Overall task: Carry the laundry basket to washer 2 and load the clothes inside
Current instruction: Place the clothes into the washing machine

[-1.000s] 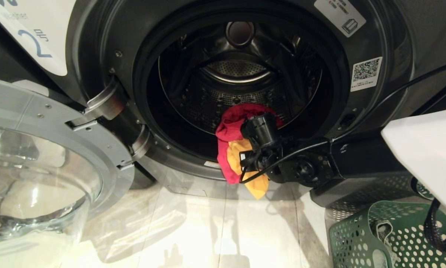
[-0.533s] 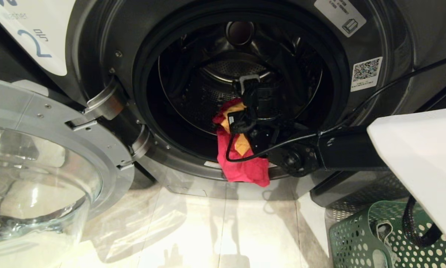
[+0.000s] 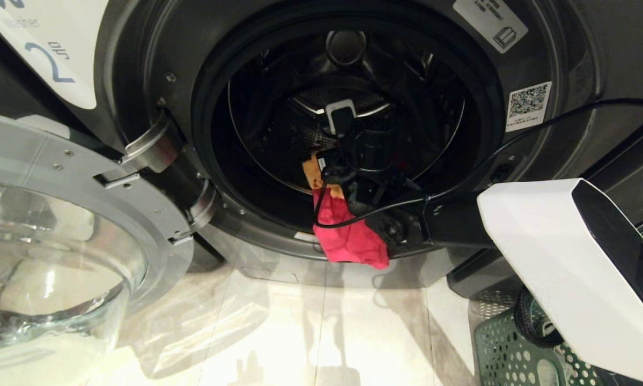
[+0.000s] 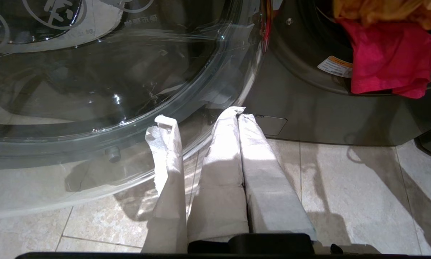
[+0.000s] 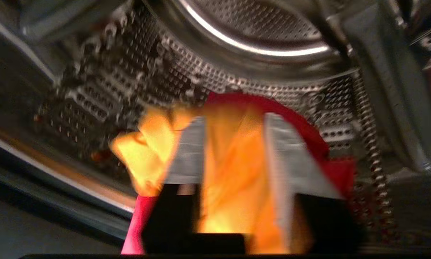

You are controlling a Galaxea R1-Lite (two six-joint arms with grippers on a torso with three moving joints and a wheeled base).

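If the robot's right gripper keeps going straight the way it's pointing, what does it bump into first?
Probably the clothes bunched between the fingers of the right gripper. Beyond them lies the holed drum wall of washer 2, though depth is hard to judge.

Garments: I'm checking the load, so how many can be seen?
2. The yellow garment sits between the right gripper's fingers inside the drum; the pink garment hangs over the washer's door rim. Others may be hidden.
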